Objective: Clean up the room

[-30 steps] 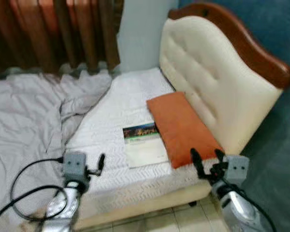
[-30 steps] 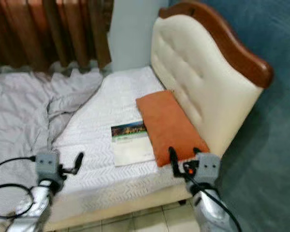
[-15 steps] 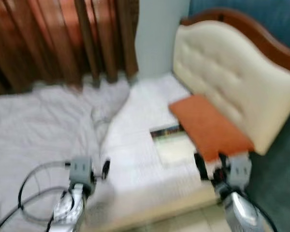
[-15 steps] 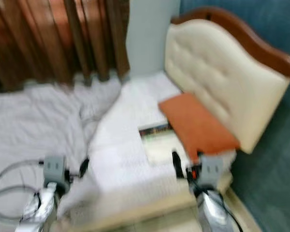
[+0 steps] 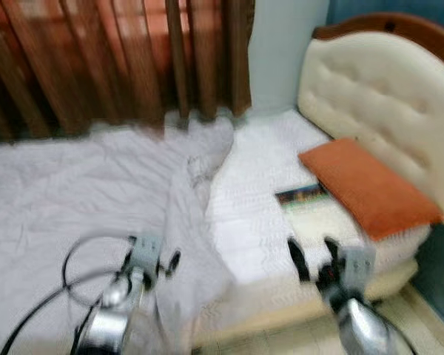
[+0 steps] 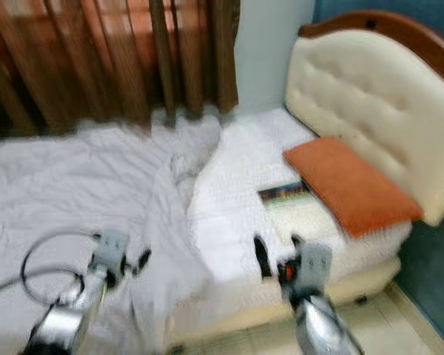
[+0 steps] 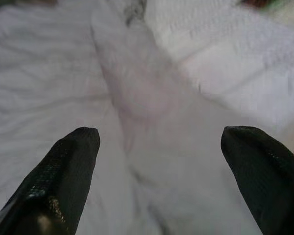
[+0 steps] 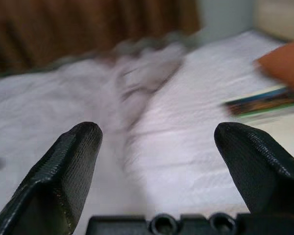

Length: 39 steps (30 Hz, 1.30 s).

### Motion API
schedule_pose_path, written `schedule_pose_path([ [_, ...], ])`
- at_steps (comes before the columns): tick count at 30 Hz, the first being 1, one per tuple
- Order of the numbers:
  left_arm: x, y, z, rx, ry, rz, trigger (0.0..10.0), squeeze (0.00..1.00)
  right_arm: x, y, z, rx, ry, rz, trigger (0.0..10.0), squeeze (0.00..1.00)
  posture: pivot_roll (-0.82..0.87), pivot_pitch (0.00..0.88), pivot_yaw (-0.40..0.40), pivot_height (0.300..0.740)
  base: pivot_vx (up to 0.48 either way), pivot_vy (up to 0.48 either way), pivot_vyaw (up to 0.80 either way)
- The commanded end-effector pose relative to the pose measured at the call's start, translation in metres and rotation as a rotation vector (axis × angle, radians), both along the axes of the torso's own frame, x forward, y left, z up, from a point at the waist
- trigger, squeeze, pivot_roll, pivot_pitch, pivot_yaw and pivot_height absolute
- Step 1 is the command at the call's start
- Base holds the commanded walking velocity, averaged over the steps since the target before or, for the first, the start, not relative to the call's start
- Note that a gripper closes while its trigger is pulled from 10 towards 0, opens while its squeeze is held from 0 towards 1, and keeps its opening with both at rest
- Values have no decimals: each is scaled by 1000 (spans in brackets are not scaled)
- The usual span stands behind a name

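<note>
While both claws hover spread over the bed [image 5: 259,185], the booklet's [image 5: 305,197] writing blurs.

Head views blurred. Left gripper [image 5: 172,261] hangs over the rumpled grey blanket [image 5: 81,192], fingers spread wide; a raised fold of blanket [image 7: 137,93] runs straight ahead at 12 o'clock between the fingers, with soft cloth on every side. Right gripper [image 6: 275,256] is parted too, near the mattress edge; bare white mattress [image 6: 229,200] lies open at 12 o'clock. At its 1 o'clock a book [image 6: 292,203] lies flat, touching the orange pillow [image 6: 349,185] at 2 o'clock. The padded headboard [image 6: 362,96] walls off the right side behind the pillow. Brown curtains [image 5: 118,59] close the far side of the bed.
</note>
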State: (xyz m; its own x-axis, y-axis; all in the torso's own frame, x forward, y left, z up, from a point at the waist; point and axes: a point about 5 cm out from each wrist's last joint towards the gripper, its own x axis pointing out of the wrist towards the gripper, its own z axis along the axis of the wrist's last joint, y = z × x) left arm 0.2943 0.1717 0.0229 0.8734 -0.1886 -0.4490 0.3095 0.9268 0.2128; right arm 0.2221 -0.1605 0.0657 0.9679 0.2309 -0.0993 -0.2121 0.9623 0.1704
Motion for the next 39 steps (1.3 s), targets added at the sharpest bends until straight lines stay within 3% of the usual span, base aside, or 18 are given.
schedule_pose_path([
  [1,6,-4,2,20,-13,-37,10000,0,-2,0,5,2,-2,31,10000,0,-113,117,37,740,0,0,0],
  [3,11,-10,5,18,-30,-75,10000,0,-9,0,5,2,10,42,10000,0,-135,136,43,740,0,0,0],
  [6,12,-25,3,-49,4,-160,10000,0,-17,0,4,-8,22,41,10000,0,-174,154,62,740,0,0,0],
  [7,10,-36,-5,-69,74,-225,10000,0,-23,-1,4,-5,29,31,10000,0,-183,160,65,740,0,0,0],
  [9,9,-41,-10,-71,118,-250,10000,0,-28,-2,5,1,38,18,10000,0,-188,168,71,740,0,0,0],
  [13,14,-50,-10,-109,153,-224,10000,0,-41,0,5,-1,70,12,10000,0,-225,207,72,740,0,0,0],
  [15,23,-57,-2,-121,127,-201,10000,0,-57,3,14,-2,82,14,10000,0,-286,310,68,740,0,0,0],
  [22,36,-76,13,-136,98,-191,10000,0,-98,11,26,20,164,-15,10000,0,-312,491,39,740,0,0,0],
  [26,35,-83,13,-178,111,-193,10000,0,-112,18,27,35,207,-10,10000,0,-315,516,42,740,0,0,0],
  [28,35,-86,13,-154,108,-216,10000,0,-122,24,29,44,238,-5,10000,0,-316,536,45,740,0,0,0],
  [29,36,-84,14,-95,87,-225,10000,0,-127,26,30,48,254,-5,10000,0,-315,542,51,740,0,0,0],
  [31,37,-83,14,-64,76,-226,10000,0,-128,26,31,48,258,-6,10000,0,-315,542,51,740,0,0,0],
  [32,39,-78,15,28,42,-231,10000,0,-129,25,31,48,264,-16,10000,0,-316,544,53,740,0,0,0],
  [36,39,-76,16,50,38,-237,10000,0,-131,24,32,45,268,-24,10000,0,-317,542,53,740,0,0,0],
  [39,36,-77,11,124,39,-283,10000,0,-132,24,33,42,274,-29,10000,0,-317,548,55,740,0,0,0],
])
